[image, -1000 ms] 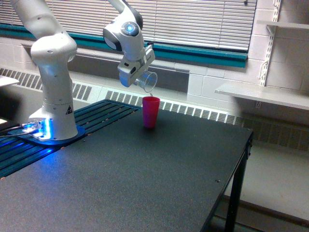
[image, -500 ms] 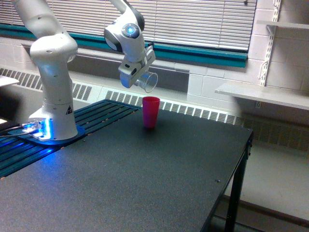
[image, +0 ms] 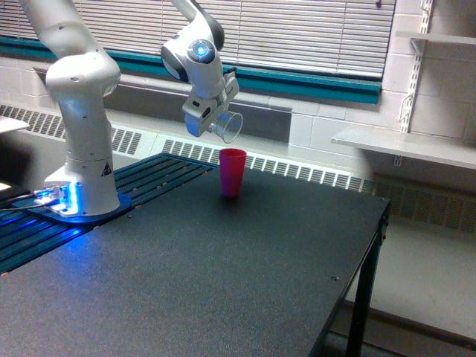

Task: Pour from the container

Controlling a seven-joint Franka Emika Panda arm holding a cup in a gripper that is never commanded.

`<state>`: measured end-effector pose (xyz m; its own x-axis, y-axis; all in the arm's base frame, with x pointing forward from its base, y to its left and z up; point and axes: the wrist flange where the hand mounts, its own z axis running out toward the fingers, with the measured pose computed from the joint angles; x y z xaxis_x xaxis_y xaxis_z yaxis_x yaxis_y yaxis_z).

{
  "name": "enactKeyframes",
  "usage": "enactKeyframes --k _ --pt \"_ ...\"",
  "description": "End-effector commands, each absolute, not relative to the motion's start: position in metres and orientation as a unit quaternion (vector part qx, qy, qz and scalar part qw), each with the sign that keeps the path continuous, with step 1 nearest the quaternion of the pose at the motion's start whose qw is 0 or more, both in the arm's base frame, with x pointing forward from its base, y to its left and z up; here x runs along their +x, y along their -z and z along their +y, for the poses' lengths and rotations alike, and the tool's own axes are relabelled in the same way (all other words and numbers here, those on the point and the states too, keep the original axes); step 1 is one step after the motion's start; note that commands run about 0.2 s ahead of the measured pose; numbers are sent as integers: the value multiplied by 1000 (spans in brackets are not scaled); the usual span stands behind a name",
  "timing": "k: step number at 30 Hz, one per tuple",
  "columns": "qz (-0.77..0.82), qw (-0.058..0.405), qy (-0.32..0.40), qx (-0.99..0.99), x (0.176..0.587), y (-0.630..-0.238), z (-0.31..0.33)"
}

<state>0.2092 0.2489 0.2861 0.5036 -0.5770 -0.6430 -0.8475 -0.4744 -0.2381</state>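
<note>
The container, a small clear plastic cup [image: 228, 126], hangs tipped on its side in the air, mouth toward the exterior view's right and slightly down. My gripper [image: 216, 119] is shut on it, just up and left of the opaque pink cup [image: 232, 172], which stands upright on the black table [image: 223, 268]. The clear cup's mouth sits a little above the pink cup's rim. I cannot make out any brown bits inside the clear cup from here.
The arm's white base [image: 82, 178] stands at the table's left on a dark slatted panel [image: 141, 178] with a blue light. A window with blinds and a radiator run behind. A wall shelf [image: 405, 145] is at the right, and the table's right edge drops off.
The gripper and the clear cup have hardly moved and the cup is tilted about as before. The pink cup has not moved.
</note>
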Motion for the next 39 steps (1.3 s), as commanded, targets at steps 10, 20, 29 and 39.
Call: enactKeyframes --k 10,20,29,39 --pt "433 273 -248 -823 209 -275 240" --pt "432 276 -249 -822 209 -275 241" --pt "430 274 -251 -822 207 -273 242" --pt "432 264 -244 -828 208 -270 239"
